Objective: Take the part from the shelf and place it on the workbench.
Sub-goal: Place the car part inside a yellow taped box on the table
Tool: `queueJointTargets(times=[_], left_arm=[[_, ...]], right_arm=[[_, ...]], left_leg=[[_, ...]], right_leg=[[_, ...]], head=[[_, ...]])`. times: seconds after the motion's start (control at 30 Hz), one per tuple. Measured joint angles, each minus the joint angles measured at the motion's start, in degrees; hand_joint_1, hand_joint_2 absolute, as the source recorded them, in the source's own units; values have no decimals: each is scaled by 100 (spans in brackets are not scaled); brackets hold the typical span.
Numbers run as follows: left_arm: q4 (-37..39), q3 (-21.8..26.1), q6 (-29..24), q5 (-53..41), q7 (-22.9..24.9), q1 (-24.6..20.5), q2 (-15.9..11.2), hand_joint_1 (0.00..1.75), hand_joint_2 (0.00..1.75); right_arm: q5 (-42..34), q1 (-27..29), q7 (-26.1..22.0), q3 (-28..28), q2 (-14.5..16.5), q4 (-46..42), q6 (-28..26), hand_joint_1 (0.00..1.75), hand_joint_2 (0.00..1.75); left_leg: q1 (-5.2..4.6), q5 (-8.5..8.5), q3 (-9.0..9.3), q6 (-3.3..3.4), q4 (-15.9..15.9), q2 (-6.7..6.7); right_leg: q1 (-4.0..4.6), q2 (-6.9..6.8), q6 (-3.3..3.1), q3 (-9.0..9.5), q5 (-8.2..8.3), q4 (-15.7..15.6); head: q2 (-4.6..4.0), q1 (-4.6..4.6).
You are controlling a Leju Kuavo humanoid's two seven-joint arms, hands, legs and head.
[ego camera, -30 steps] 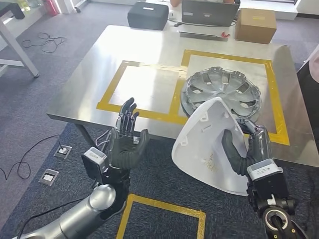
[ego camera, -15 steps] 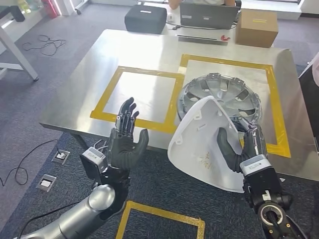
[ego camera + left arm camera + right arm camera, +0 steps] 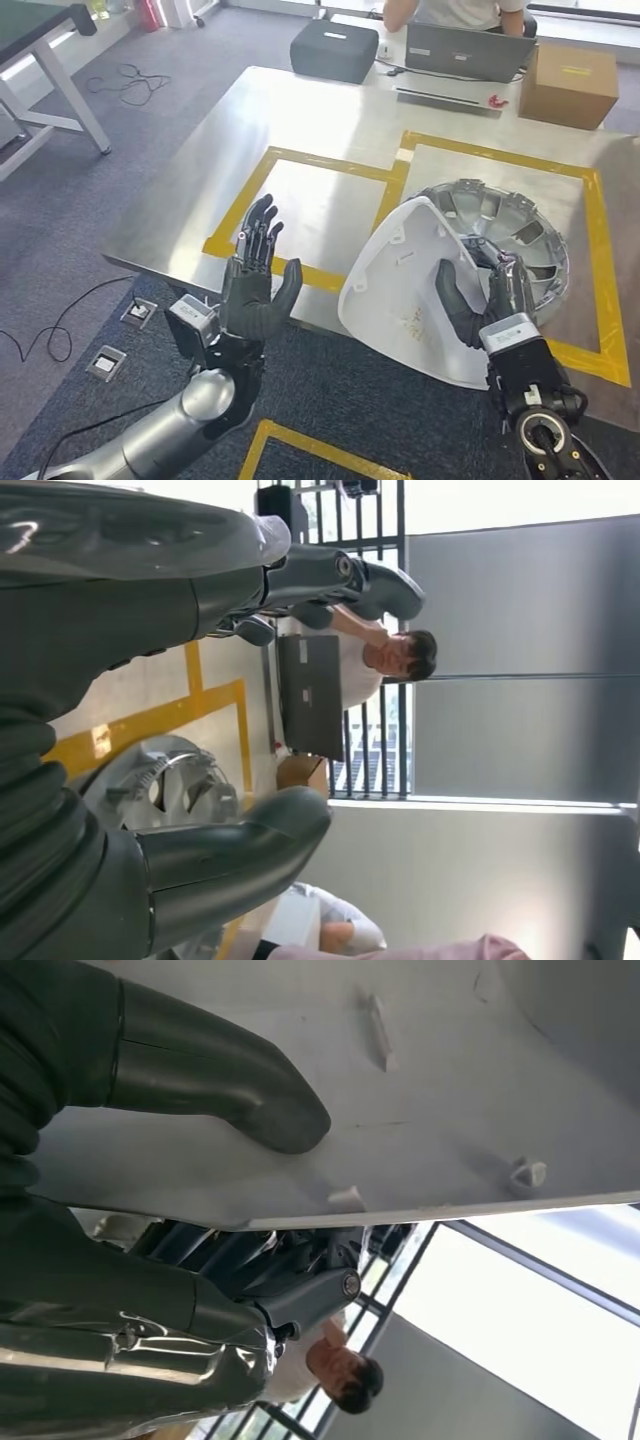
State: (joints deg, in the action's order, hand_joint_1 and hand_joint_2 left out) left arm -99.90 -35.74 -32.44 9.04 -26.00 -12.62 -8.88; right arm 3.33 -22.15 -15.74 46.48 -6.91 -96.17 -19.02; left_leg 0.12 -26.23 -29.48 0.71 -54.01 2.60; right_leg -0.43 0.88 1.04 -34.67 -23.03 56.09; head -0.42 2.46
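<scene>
Step in hand: carry and placement. The right hand grips the white moulded part by its edge, thumb pressed on the ribbed inner face and fingers behind it; the right wrist view shows the same clamp, thumb flat on the white surface near small moulded clips. The part is held tilted, off the table, at the near edge and overlapping the border between the two yellow tape squares. The left hand is raised palm-in beside the part, fingers apart, holding nothing, not touching it. The left tape square has bare metal inside it; the right tape square holds a silver hubcap, lying flat just behind the part. A laptop, a dark case and a cardboard box sit at the far edge; a person is behind the laptop. Judgement: pick from the shelf looks done, set-down not yet. Next move likely calls for reaching forward and left over the vacant square, lowering the part until it rests, then releasing. Risk: the part's far edge clipping the hubcap.
</scene>
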Motion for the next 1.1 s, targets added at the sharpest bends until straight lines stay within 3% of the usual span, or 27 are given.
queueJointTargets(times=[0.1,0.17,0.27,0.3,0.33,0.37,0.43,0.5,0.6,0.67,0.7,0.77,0.8,0.83,0.87,0.93,0.97,1.03,1.1], left_arm=[[0,-4,0,10,-14,-7,-2,0,175],[-2,-5,0,10,-23,-23,-5,0,175],[-1,-6,0,11,-25,-34,-7,0,175],[-1,-6,0,13,-25,-29,-8,0,175],[-1,-6,0,13,-25,-27,-11,0,175],[-1,-6,0,13,-25,-26,-15,0,175],[-1,-6,0,13,-25,-29,-19,0,175],[-1,-7,0,9,-24,-41,-19,0,175],[-3,-8,-1,-3,-23,-50,-23,0,175],[-5,-8,-1,-9,-25,-62,-19,0,175],[-7,-8,-2,-10,-26,-69,-14,0,175],[-6,-8,-2,-10,-25,-73,-9,0,175],[-5,-8,-2,-10,-25,-69,-8,0,175],[-4,-8,-2,-9,-25,-65,-8,0,175],[-3,-8,-5,-8,-29,-62,-7,0,175],[-3,-8,-10,-10,-48,-62,0,0,175],[-3,-8,-14,-14,-65,-68,5,0,175],[-2,-10,-17,-26,-105,-87,16,0,175],[-1,-13,-35,-40,-144,-105,22,0,175]], right_arm=[[-1,-9,-4,8,10,12,-1,175,175],[3,-30,-6,8,20,11,-2,175,175],[3,-52,-4,14,28,15,0,175,175],[3,-50,-4,17,28,18,1,175,175],[3,-49,-4,20,28,20,2,175,175],[3,-49,-4,21,28,23,4,175,175],[3,-52,-4,22,29,26,8,175,175],[2,-60,-2,24,31,30,9,175,175],[-4,-72,6,27,38,35,9,175,175],[-9,-91,3,27,41,34,8,175,175],[-11,-100,1,26,42,34,6,175,175],[-24,-102,-3,27,42,43,6,175,175],[-36,-93,-3,28,42,51,8,175,175],[-48,-85,-3,28,42,59,16,175,175],[-61,-84,-2,30,42,66,31,175,175],[-73,-104,3,34,42,75,80,175,175],[-75,-129,9,40,43,81,108,175,175],[-60,-194,37,60,63,106,167,175,175],[-27,-256,73,88,108,145,217,175,175]], left_leg=[[4,-55,9,-90,-44,16],[6,-151,-129,-144,-375,-77],[14,-494,-897,-209,-1499,-195],[15,-542,-1121,-208,-1728,-204],[13,-474,-1244,-190,-1751,-208],[4,-278,-1246,-158,-1549,-210],[-40,313,-1003,-57,-717,-231],[-90,593,-800,12,-128,-272],[-88,589,-733,48,-21,-263],[-46,556,-641,83,35,-246],[-27,534,-586,98,55,-243],[-27,473,-515,116,59,-234],[-25,440,-481,111,58,-224],[-21,405,-440,102,57,-210],[-15,368,-388,89,55,-195],[1,281,-268,47,48,-169],[-2,244,-234,20,31,-155],[-22,203,-267,-9,-21,-133],[-37,208,-325,9,-50,-126]], right_leg=[[18,-14,-113,140,-21,-118],[3,-36,-169,260,-58,-173],[12,-79,-223,365,-151,-194],[22,-90,-228,401,-191,-194],[33,-98,-230,451,-237,-194],[45,-103,-229,515,-288,-194],[65,-114,-219,650,-394,-197],[83,-118,-184,711,-476,-197],[87,-135,-101,720,-576,-218],[89,-124,-50,645,-725,-13],[84,-112,-30,496,-858,290],[61,-99,4,6,-1142,1177],[46,-99,21,-235,-1192,1521],[30,-100,39,-385,-1126,1655],[14,-101,56,-408,-932,1534],[-25,-90,95,-177,-349,769],[-32,-71,109,-30,-138,395],[-45,-33,101,147,-37,-26],[-42,-14,75,171,-77,-106]], head=[[0,7],[0,41],[0,111],[0,126],[0,138],[0,151],[0,163],[0,143],[0,131],[0,113],[0,98],[0,64],[0,57],[0,55],[0,53],[0,47],[0,29],[0,3],[0,16]])
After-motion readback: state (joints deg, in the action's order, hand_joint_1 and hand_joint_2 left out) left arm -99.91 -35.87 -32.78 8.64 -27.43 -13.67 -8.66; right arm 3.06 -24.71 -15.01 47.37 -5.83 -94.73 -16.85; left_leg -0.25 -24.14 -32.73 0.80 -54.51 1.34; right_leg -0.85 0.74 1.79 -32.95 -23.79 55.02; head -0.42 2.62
